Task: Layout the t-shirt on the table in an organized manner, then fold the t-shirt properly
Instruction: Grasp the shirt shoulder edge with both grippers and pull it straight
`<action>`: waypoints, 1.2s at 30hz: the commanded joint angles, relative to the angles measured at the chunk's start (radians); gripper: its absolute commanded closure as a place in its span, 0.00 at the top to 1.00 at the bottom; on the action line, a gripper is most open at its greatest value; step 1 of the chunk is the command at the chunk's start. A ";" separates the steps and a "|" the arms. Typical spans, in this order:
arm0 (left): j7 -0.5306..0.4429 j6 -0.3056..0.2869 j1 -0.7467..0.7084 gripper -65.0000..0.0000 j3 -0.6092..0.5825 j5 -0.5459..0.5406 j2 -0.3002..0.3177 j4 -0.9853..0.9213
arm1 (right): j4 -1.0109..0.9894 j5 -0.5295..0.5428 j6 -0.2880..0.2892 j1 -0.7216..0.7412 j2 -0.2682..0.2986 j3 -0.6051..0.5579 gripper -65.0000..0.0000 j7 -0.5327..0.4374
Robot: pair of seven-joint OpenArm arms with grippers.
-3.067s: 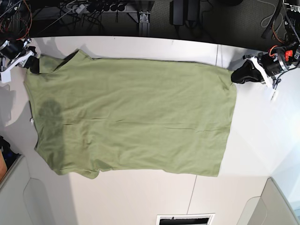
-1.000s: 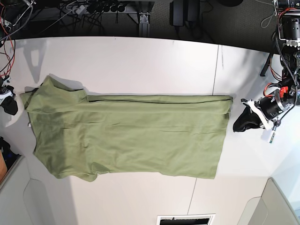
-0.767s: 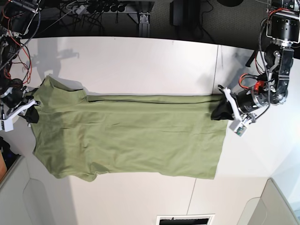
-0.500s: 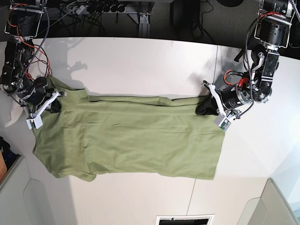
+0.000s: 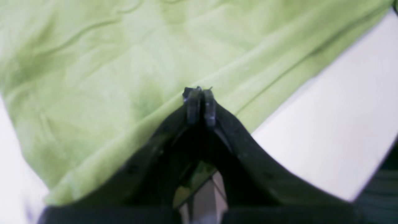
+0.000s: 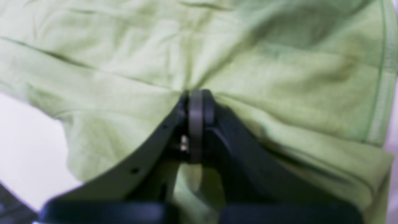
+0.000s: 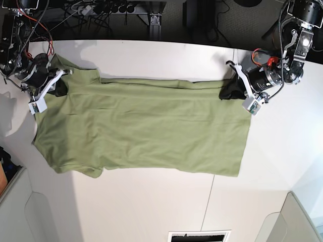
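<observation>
The olive-green t-shirt (image 7: 141,131) lies spread across the white table (image 7: 151,55), its hem on the right and its shoulder end on the left. My left gripper (image 7: 225,94) is at the shirt's far right corner, shut on the fabric by the hem; the left wrist view shows its fingertips (image 5: 200,93) pressed together on the t-shirt (image 5: 93,62). My right gripper (image 7: 59,89) sits at the far left shoulder corner. In the right wrist view it (image 6: 196,95) is shut on the t-shirt (image 6: 279,77), with creases radiating from the pinch.
Cables and a power strip (image 7: 101,7) lie beyond the table's far edge. Grey panels (image 7: 303,222) stand at the near corners, and a vent slot (image 7: 199,236) is at the near edge. A dark seam (image 7: 234,60) runs across the table on the right.
Both grippers came in from the sides and took hold of the shirt's far corners. They then moved toward the far edge, drawing that folded-over edge up and opening the shirt wider.
</observation>
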State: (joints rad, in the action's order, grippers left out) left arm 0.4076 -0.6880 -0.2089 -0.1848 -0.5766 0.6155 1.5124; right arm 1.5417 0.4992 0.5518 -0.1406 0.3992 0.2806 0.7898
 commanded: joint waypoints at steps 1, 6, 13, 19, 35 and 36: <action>0.038 -0.010 -0.030 0.02 0.008 0.019 0.014 0.032 | 0.024 -0.009 0.001 -0.026 0.024 0.013 0.00 0.023; 0.039 -0.010 -0.114 0.02 0.077 0.019 0.014 0.110 | 0.095 0.006 0.001 -0.100 0.031 0.035 0.00 0.023; 0.037 -0.010 -0.176 0.02 0.107 0.014 0.013 0.171 | 0.132 0.023 0.002 -0.155 0.036 0.061 0.00 0.025; 0.034 -0.010 -0.174 0.21 0.126 -0.005 0.013 0.172 | 0.159 0.078 0.002 -0.148 0.035 0.073 0.00 0.013; 0.037 -0.010 -0.029 0.47 0.373 -0.159 0.013 0.235 | 0.066 0.016 -0.084 0.205 0.035 0.149 0.41 -0.087; 0.037 -0.009 0.006 0.47 0.367 -0.150 0.014 0.204 | 0.019 -0.002 -0.096 0.247 0.035 0.149 0.41 -0.095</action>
State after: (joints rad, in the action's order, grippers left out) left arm 0.4664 -0.6968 -0.2150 0.1745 -0.7132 0.6121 1.7042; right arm 1.5444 0.4950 0.4671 0.0902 0.4145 0.4210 0.7177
